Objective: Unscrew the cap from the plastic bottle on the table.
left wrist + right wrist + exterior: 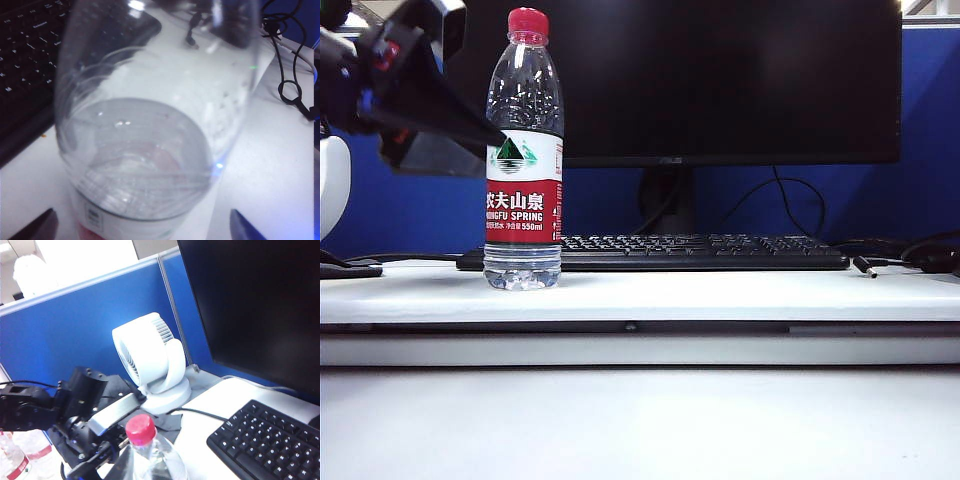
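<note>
The plastic bottle [523, 150] stands upright on the white table [720, 295], near its left side, with the red cap [528, 22] on its neck. My left gripper [485, 140] comes in from the left at label height. It is open, with its fingertips [37, 227] on either side of the bottle [150, 125] and a gap at each side. The right wrist view looks down on the cap [140, 429], the bottle's shoulder [155, 462] and the left gripper [115, 440] beside it. My right gripper shows only as blurred fingertips at the bottom edge of that view.
A black keyboard [700, 250] and a dark monitor [720, 80] stand behind the bottle. Black cables [290, 90] lie to the right. A white fan [150, 365] stands by the blue partition. Another labelled bottle [15, 460] sits beyond the left arm.
</note>
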Motion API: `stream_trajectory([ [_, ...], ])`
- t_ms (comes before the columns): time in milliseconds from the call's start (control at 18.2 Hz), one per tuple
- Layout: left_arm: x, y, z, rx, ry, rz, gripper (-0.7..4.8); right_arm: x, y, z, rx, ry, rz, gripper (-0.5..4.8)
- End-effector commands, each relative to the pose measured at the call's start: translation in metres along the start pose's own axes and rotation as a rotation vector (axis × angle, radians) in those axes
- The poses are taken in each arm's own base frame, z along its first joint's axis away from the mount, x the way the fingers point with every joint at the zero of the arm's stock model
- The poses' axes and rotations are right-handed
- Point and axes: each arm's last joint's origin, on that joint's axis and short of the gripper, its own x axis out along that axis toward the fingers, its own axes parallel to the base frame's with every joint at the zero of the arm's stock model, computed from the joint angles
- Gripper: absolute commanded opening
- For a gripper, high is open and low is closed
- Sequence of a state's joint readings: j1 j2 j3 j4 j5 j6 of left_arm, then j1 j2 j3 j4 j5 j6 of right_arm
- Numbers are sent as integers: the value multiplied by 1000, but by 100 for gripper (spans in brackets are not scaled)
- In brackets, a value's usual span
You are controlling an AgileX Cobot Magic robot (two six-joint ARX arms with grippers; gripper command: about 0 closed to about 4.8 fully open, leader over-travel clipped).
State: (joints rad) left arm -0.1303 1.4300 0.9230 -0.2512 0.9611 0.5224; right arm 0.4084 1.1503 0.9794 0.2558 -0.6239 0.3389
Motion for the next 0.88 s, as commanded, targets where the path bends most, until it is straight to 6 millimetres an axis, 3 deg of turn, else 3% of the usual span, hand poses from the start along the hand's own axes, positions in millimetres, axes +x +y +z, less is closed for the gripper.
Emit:
stream_trajectory([
  [55, 8, 5, -5, -12, -20, -55, 479, -1, 2, 4, -19, -17, 1, 54],
  [275, 18, 11, -12, -26, -44, -124, 479, -1, 2, 4, -18, -16, 0, 54],
  [604, 53, 9, -15, 44, -46, -186, 479, -1, 0, -2, 21, 35, -17, 54],
  [879, 66, 5, -10, 109, -32, -138, 475, -1, -1, -5, 40, 61, -26, 54],
])
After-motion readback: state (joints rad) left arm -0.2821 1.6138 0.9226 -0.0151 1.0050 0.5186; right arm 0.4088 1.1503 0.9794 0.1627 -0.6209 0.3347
